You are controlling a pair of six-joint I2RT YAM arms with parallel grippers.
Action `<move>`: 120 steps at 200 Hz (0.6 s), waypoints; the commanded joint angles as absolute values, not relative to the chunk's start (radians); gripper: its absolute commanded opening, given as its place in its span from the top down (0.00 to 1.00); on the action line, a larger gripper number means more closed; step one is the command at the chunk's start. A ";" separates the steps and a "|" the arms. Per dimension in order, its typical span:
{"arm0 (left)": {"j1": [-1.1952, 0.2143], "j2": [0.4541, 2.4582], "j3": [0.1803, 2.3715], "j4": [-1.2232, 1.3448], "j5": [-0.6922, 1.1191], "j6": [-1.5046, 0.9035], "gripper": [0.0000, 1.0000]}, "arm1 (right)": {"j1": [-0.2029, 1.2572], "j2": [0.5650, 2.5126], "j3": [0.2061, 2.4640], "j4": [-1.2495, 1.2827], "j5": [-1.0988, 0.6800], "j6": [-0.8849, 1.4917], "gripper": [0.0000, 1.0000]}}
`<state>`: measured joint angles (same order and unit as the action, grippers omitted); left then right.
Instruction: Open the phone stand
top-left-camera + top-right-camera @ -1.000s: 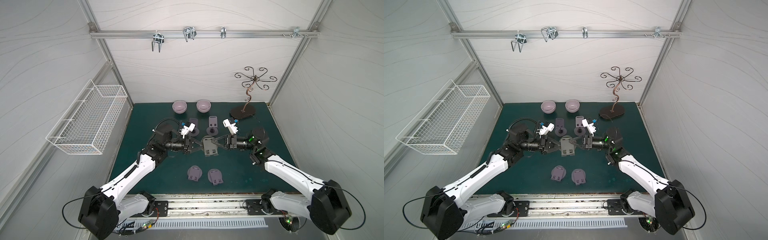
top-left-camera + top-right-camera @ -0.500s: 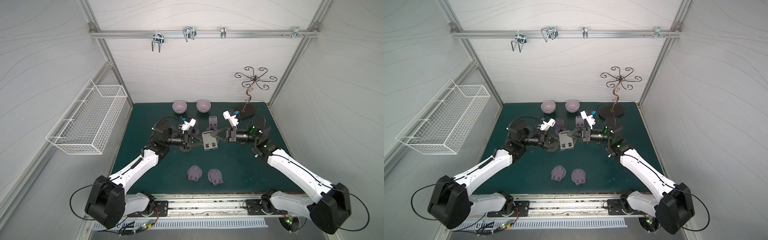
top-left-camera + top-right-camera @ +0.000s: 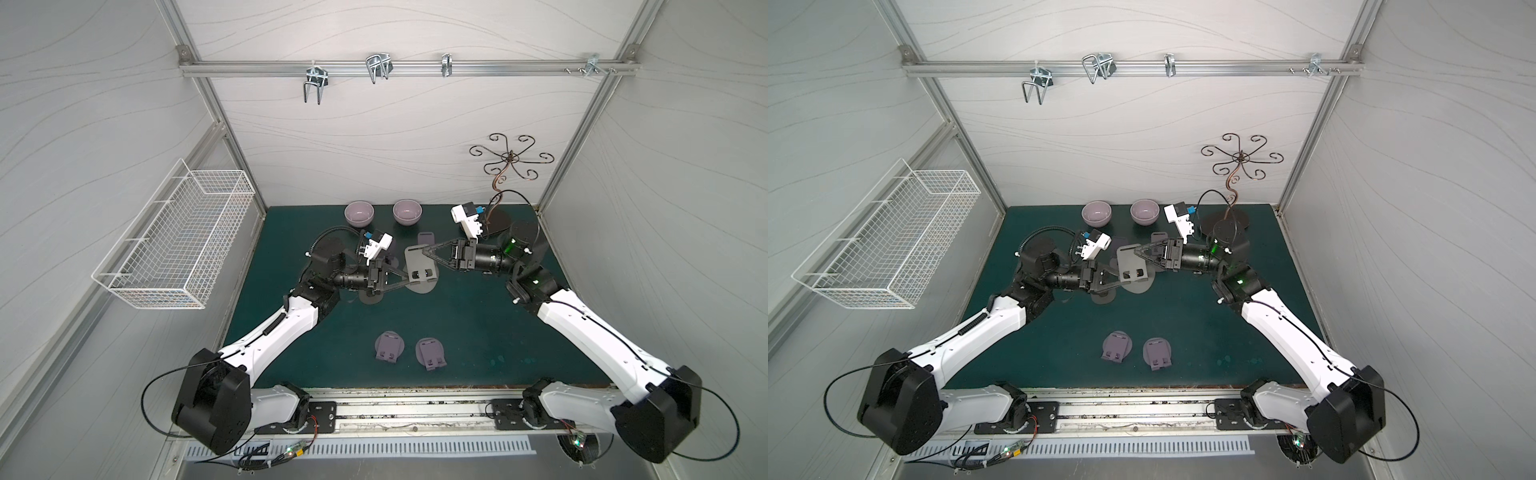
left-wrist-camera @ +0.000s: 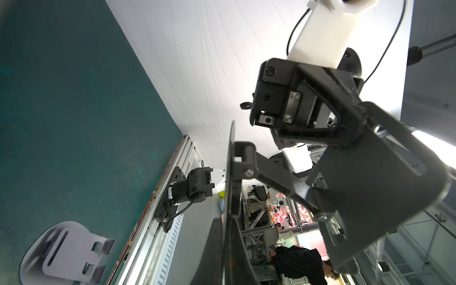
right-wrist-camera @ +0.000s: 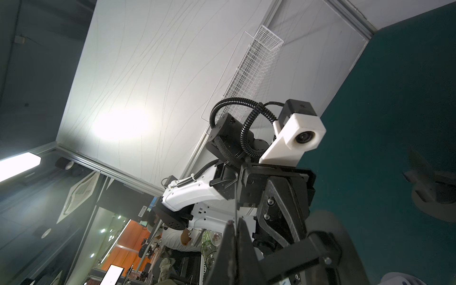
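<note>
phone stand [image 3: 419, 264]: dark grey, lifted off the mat [image 3: 478, 332], held in the air between both arms near mid-table, partly unfolded
left gripper [image 3: 405, 280]: jaws clamped on the stand's round base [image 4: 233, 197], which is seen edge-on in the left wrist view
right gripper [image 3: 424, 250]: jaws clamped on the top edge of the stand's back plate [image 4: 382, 197]
arms: both reach in level from opposite sides, tips close together
hinge arm [image 4: 271, 177]: links base and plate, the 2 stand at an angle
other stands: 2 lilac, folded flat near the front [image 3: 390, 345] [image 3: 431, 352]; 2 more behind the held one [image 3: 426, 239]
bowls: 2 lilac at the back [image 3: 359, 213] [image 3: 407, 211]
basket [image 3: 174, 245]: white wire, on the side wall
metal tree [image 3: 509, 166]: back corner
</note>
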<state>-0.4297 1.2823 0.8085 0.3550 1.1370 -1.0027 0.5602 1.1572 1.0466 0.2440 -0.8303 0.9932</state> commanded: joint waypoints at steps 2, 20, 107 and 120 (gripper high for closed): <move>-0.429 1.334 0.699 -0.019 1.077 -0.991 1.00 | 0.540 0.964 1.161 0.398 -0.690 0.746 1.00; -0.438 1.337 0.699 -0.025 1.087 -0.984 1.00 | 0.540 0.940 1.102 0.404 -0.591 0.640 1.00; -0.489 1.349 0.711 -0.046 1.115 -0.963 1.00 | 0.537 0.989 1.075 0.492 -0.612 0.324 1.00; -0.489 1.344 0.705 -0.046 1.115 -0.963 1.00 | 0.530 0.985 1.078 0.446 -0.611 0.256 1.00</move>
<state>-0.4847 1.3106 0.7948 0.2771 1.1221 -0.9867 0.5743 1.0405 0.9585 0.1314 -0.7136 0.4759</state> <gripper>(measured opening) 0.045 0.046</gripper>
